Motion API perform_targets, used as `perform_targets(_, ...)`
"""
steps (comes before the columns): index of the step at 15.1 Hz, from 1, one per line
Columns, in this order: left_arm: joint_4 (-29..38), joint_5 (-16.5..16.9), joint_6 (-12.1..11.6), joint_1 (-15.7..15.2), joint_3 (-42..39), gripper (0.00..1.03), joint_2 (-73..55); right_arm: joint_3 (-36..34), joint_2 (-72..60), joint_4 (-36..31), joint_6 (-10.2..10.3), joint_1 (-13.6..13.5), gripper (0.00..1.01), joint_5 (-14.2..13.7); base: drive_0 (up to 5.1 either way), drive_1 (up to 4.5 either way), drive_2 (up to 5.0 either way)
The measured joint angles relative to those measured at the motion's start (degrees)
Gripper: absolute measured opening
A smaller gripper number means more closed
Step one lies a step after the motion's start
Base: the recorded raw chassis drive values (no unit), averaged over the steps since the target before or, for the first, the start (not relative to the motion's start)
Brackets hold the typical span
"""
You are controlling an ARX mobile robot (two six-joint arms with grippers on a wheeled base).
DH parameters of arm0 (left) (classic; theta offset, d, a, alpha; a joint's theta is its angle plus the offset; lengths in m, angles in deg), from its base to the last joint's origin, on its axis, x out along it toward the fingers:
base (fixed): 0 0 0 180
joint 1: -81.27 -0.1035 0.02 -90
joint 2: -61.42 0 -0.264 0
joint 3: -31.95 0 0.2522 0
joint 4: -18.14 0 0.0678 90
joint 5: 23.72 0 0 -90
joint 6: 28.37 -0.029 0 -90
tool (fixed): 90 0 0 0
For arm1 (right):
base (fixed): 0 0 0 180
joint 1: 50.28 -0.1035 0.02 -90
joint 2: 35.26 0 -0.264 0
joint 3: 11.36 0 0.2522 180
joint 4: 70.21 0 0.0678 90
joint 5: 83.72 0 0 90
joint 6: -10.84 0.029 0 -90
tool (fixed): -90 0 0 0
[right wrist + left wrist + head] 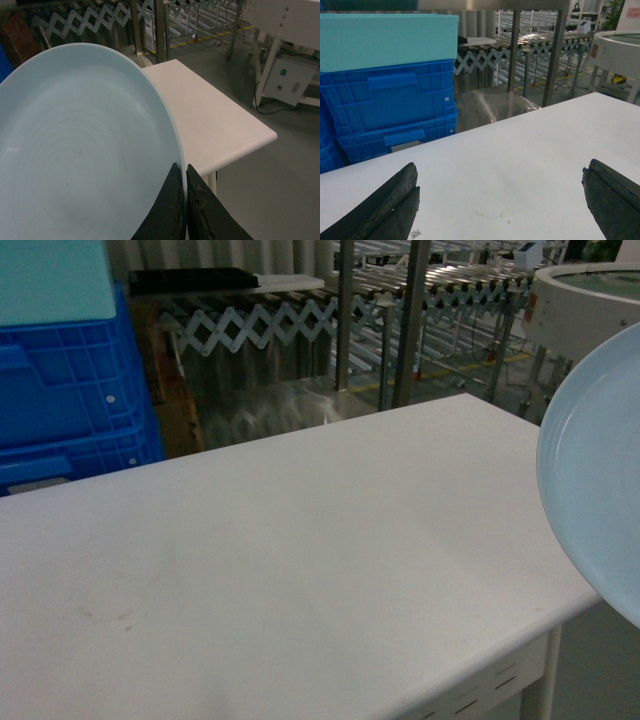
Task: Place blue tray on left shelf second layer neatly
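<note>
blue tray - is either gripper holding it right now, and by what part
Yes: the right gripper pinches the blue tray by its rim, one finger on each face. The left gripper is open and holds nothing.

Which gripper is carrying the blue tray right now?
The right gripper: its fingers pinch the blue tray's rim. The left gripper is open, empty, over the white table.

Left gripper (502, 200): two black, wedge-shaped fingers (385, 205) with a matte, slightly rough surface, at the lower left and lower right of the left wrist frame. Right gripper (184, 180): two dark, tapering fingers (167, 210), scuffed and brown-flecked, at the bottom centre of the right wrist frame.
</note>
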Motion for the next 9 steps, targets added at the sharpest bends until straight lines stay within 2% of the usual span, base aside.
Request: perform_targets(9,0.11,-0.2,0.0,0.0,0.0,0.98,0.02,0.0,0.11,-0.15,0.04,-0.04,0.02,0.44,-1.3,-1.26,-1.3)
